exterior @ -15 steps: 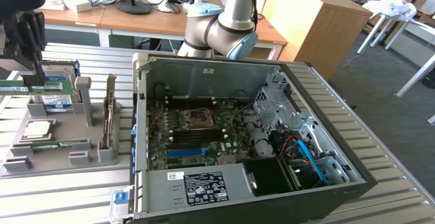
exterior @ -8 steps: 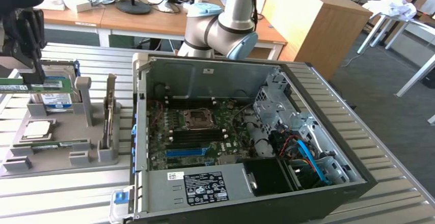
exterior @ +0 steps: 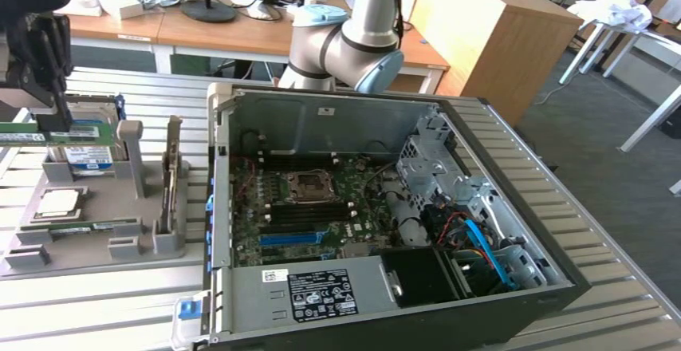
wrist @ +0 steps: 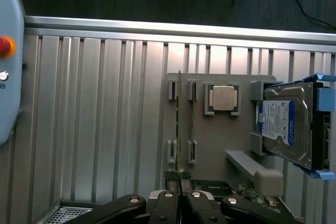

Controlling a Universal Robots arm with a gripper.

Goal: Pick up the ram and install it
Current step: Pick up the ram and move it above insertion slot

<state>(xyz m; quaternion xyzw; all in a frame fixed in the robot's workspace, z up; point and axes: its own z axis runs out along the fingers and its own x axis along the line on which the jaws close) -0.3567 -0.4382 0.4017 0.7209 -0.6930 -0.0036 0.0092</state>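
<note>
Black metal gripper [wrist: 179,198], pinched nearly shut on long, thin green circuit-board ram [wrist: 179,129], raised above grey moulded plastic holder [wrist: 220,145]. On holder: second green stick [wrist: 192,124] slotted on edge, square silver processor [wrist: 223,98], blue-labelled silver hard drive [wrist: 286,124]. Ribbed aluminium table [wrist: 105,119] beneath; open desktop computer case [exterior: 319,120] beside holder.

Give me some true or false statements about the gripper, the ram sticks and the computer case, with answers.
1. The gripper is shut on a ram. True.
2. That ram is seated in the motherboard. False: it is at the tray, outside the case.
3. A second ram lies in the tray. True.
4. The hard drive has a red label. False: the label is blue.
</note>
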